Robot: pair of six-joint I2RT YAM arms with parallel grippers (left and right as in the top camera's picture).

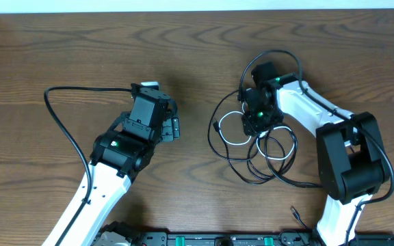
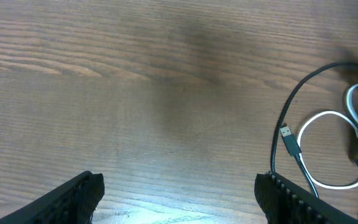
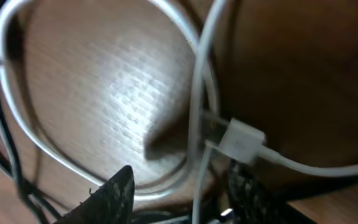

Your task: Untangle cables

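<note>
- Overhead: left claw has its black fingers spread wide w/ nothing in them. It sits over bare wood, tangle well off to its right. Prob. standing clear so the other arm can work the knot alone.
- Overhead: right claw points down right on top of the heap. Thin black flexible cords loop below and past it toward its own arm's base. Thin white flexible cord rings just beside its tip. Loops overlap, so separating looks barely begun.
- Left wrist: left claw shows only its two finger ends, far apart, empty gap betw. them. Ahead and right of the right-hand finger lies a black cord ending in a small silver-tipped USB plug. White loop is just beyond, crossing it.
- Right wrist: right claw stands partly open, pic blurry. White cord runs down thru the gap, not seen pinched. Small white rectangular plug is just ahead of one finger. Black strands lie off to the other side. Claw seems set astride the white cord to pull it free.
- Surface: dark brown wood-grain tabletop, matte w/ soft glare near the left claw, flat, so cords should slide easily.
- Room: pale strip beyond the table's far edge, black rail at the near edge. Rest not shown.
</note>
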